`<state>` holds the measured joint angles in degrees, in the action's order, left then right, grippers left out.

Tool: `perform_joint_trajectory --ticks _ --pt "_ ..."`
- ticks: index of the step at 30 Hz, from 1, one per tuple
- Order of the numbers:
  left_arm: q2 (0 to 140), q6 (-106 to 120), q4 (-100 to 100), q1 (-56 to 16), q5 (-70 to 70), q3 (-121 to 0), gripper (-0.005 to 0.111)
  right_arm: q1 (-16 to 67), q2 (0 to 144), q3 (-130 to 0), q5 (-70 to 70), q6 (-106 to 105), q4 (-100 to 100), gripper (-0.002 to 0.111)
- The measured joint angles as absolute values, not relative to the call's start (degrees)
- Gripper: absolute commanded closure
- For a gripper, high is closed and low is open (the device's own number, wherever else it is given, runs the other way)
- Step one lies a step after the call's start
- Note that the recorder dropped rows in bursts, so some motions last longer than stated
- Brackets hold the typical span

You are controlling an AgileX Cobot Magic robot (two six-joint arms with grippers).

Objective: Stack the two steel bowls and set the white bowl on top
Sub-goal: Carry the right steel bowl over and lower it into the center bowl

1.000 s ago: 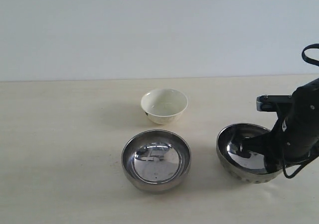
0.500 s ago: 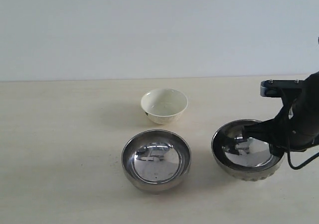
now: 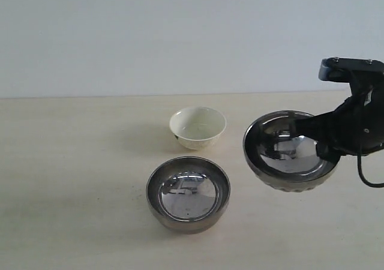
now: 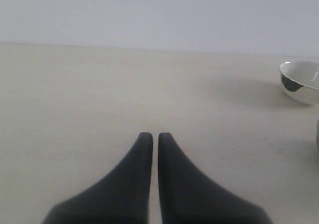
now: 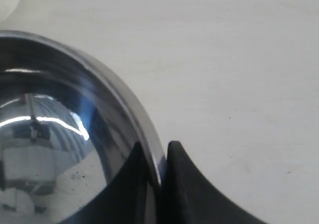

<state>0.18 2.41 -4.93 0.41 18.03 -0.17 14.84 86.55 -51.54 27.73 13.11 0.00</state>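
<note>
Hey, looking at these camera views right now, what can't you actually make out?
Right gripper: in the exterior view its fingertips blend into the dark arm and the reflections of the ribbed steel bowl it pinches.
Ribbed steel bowl: mostly cut off by the right wrist view's edges.
White bowl: clipped by the left wrist view's edge; outside pattern too faint anywhere.
Left gripper: outside the exterior view.

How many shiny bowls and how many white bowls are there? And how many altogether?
Shiny steel bowls: 2, the smooth steel bowl and the ribbed steel bowl, which the right gripper holds by the rim
White bowl: 1
Total: 3 bowls
</note>
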Motion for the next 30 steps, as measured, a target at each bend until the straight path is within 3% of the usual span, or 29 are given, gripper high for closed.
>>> perform_joint_trajectory --ticks 19,30 --pt "0.2 2.4 -4.9 0.4 18.0 -0.2 0.103 28.3 86.6 -59.1 28.4 7.6 9.5 0.108" --pt "0.2 2.4 -4.9 0.4 18.0 -0.2 0.103 33.1 93.7 -59.3 23.9 7.7 11.1 0.108"
